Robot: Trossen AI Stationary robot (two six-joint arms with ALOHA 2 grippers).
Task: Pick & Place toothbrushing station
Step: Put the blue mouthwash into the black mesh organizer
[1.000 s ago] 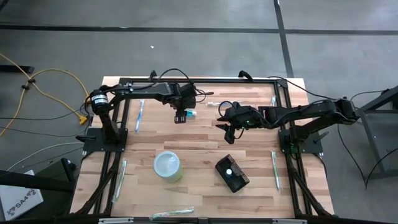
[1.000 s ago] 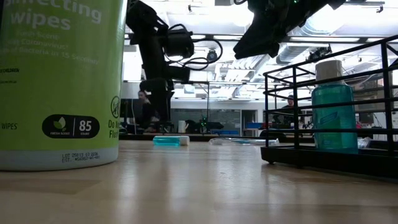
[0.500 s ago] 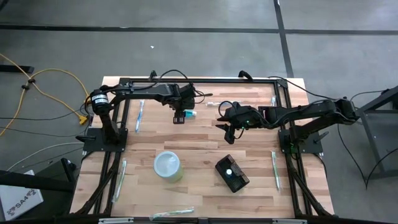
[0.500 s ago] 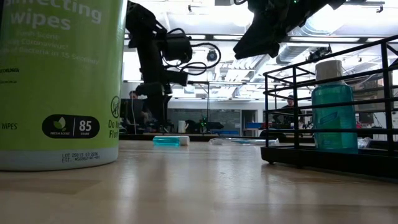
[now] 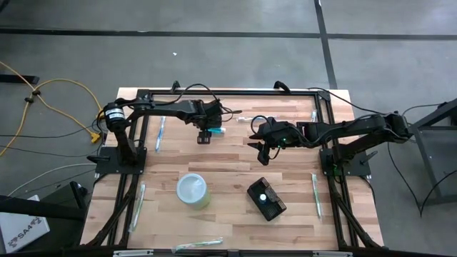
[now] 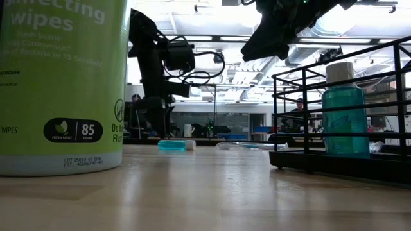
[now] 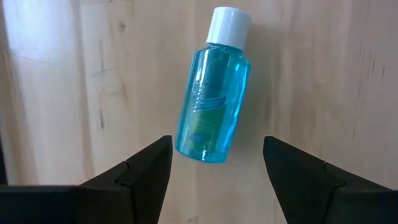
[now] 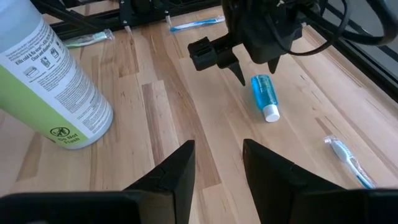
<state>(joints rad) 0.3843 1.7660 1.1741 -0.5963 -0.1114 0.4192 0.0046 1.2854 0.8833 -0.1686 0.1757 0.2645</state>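
The toothbrushing station (image 5: pixel 266 200) is a small black holder standing on the table's near right part. In the low view it shows as a black frame (image 6: pixel 334 157) with a teal bottle inside. My left gripper (image 5: pixel 205 138) is open, pointing down over a small blue bottle (image 7: pixel 213 106) that lies on its side on the far middle of the table. Its fingers stand on either side of the bottle's base end without touching it. My right gripper (image 5: pixel 265 150) is open and empty, above the table's middle, a little beyond the station.
A green wipes canister (image 5: pixel 193 190) stands near the table's near middle, left of the station. Several toothbrushes lie about the table, one at the left (image 5: pixel 161 133) and one at the right (image 5: pixel 315 194). A black frame (image 5: pixel 228 91) runs round the table top.
My left arm has come down a little, its gripper staying over the blue bottle. The bottle, the station and my right gripper have kept still.
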